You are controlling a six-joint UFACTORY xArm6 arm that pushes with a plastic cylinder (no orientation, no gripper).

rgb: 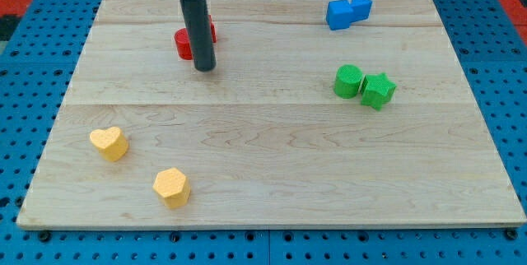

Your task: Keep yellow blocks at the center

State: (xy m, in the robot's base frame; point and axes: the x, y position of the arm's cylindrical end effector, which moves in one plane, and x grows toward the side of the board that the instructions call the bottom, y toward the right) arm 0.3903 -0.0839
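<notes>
A yellow heart-shaped block point(109, 143) lies near the board's left edge, low in the view. A yellow hexagonal block point(171, 188) lies to its lower right, near the bottom edge. My tip point(204, 68) rests on the board in the upper left part, far above both yellow blocks. It stands just in front of two red blocks point(184, 43), which the rod partly hides.
Two blue blocks point(347, 11) touch each other near the top right. A green cylinder point(347, 81) and a green star block point(378, 90) sit side by side at the right. The wooden board point(272, 150) lies on a blue pegboard.
</notes>
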